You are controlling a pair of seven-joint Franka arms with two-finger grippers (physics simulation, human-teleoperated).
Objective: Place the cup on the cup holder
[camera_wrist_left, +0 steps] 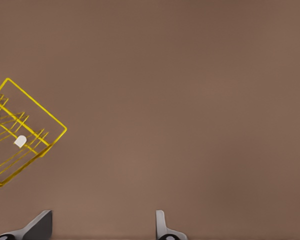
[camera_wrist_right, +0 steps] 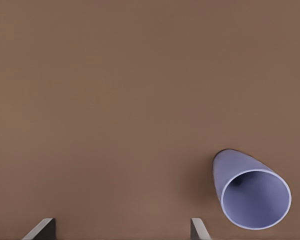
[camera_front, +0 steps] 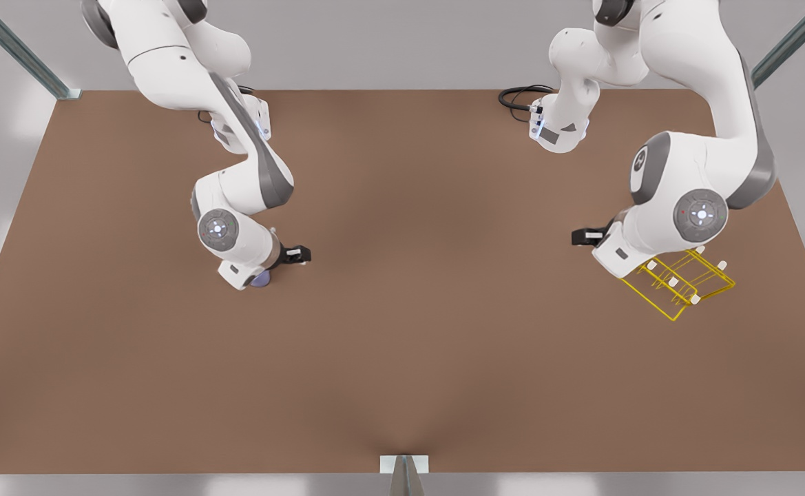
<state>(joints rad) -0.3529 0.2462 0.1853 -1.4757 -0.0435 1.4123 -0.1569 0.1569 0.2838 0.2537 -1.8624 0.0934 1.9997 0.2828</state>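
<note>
Right tool (camera_wrist_right: 121, 229) agape beside cup (camera_wrist_right: 250, 192).

Lavender-blue cup (camera_wrist_right: 252, 192) on the brown bench (camera_wrist_right: 130, 100), open mouth toward the camera, just beside one finger of the right claw (camera_wrist_right: 121, 229) and outside the gap. Two grey fingertips (camera_wrist_right: 41, 229) spread well apart, nothing between them but bare bench. No contact with the cup.
</note>
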